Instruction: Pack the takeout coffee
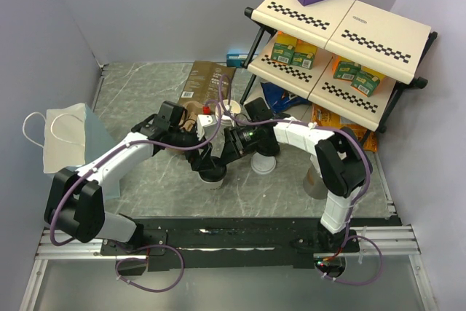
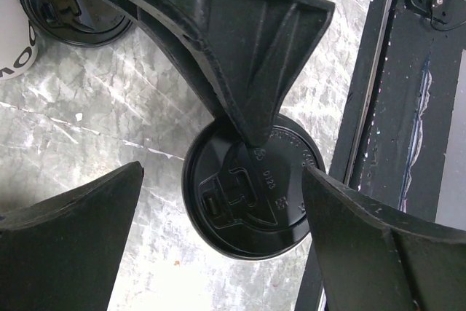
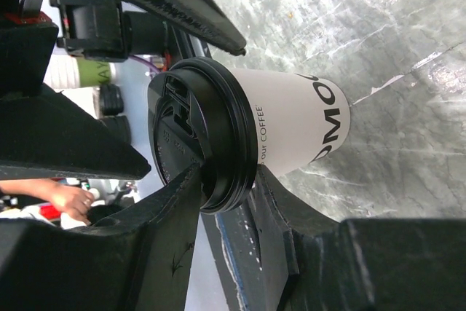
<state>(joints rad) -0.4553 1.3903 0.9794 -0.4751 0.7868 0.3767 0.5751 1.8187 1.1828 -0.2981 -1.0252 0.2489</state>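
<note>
Cup point(image 3: 291, 118), probably light and crushable, stands beneath the wide-open left gripper point(image 2: 222, 172), with the right gripper point(image 3: 218, 111) at its lid point(image 2: 240, 209), whether clamped I cannot tell; take it gently round the wall just under the lid.

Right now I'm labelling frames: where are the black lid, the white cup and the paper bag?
black lid point(image 2: 247, 209): left wrist view, its flat top.
white cup point(image 3: 298, 125): right wrist view, its printed side.
paper bag point(image 1: 62, 145): top view, its white front face.
</note>
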